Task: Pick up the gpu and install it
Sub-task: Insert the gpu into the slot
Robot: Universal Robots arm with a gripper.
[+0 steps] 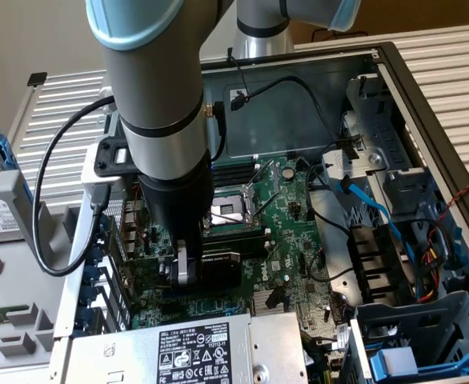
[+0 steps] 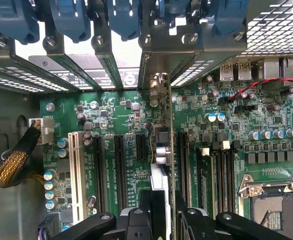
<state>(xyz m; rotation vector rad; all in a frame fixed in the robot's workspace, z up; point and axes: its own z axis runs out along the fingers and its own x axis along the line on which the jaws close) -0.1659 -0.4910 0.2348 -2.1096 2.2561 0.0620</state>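
while the gpu (image 2: 162, 165) hangs on edge over its slot, the install step is on.
the jaws (image 2: 159, 212) are clamped on the card, low inside the computer case (image 1: 426, 104), just above the motherboard (image 2: 121, 115). i think it needs a straight, gentle push down.

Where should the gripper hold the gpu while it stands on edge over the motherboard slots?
Hold the gpu by its upper long edge, coming straight down from above the motherboard, one finger on each flat face. The card stands upright with its bottom edge toward the slots and its bracket end toward the rear blue latches, so only the top edge is free. The gripper already clamps it that way.
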